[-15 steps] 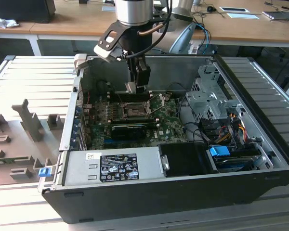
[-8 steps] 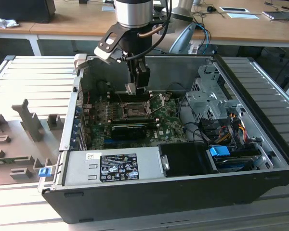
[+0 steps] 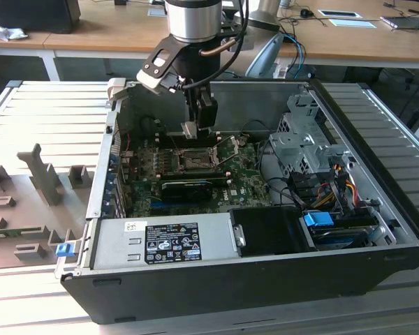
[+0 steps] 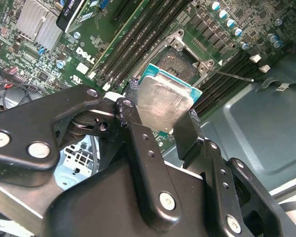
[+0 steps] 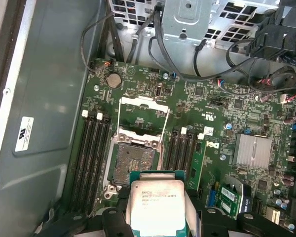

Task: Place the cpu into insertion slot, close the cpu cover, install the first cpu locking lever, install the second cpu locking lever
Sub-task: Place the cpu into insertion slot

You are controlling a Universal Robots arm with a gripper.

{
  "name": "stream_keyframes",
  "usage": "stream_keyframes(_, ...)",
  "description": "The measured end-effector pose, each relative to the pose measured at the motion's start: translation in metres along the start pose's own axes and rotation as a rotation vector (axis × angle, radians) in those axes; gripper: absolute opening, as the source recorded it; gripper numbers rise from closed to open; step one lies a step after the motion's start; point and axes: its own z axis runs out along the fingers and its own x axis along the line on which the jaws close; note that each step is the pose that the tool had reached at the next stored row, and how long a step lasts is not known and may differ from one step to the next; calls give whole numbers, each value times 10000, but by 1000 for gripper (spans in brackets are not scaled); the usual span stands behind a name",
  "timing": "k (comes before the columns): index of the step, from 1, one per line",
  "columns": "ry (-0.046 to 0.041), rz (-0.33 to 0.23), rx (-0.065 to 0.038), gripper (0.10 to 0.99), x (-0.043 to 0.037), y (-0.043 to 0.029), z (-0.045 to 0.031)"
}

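- Cpu [image 4: 163,101] clamped by its edges in the pincer [image 4: 160,121], metal face showing.
- Insertion slot [image 5: 134,160] sits bare just below the pincer, cpu not yet in.
- Cpu cover [image 5: 140,116] stands flipped open beyond it.

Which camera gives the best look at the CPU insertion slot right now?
The first wrist view: the insertion slot lies uncovered and nearly whole, just beyond the cpu. In the second wrist view the cpu, gripped in the claw, hides part of it. The exterior view shows it small, under the claw.
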Motion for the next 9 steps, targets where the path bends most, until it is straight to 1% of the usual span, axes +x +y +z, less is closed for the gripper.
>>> stream_keyframes(9,0,0,1,525,0,-2,22)
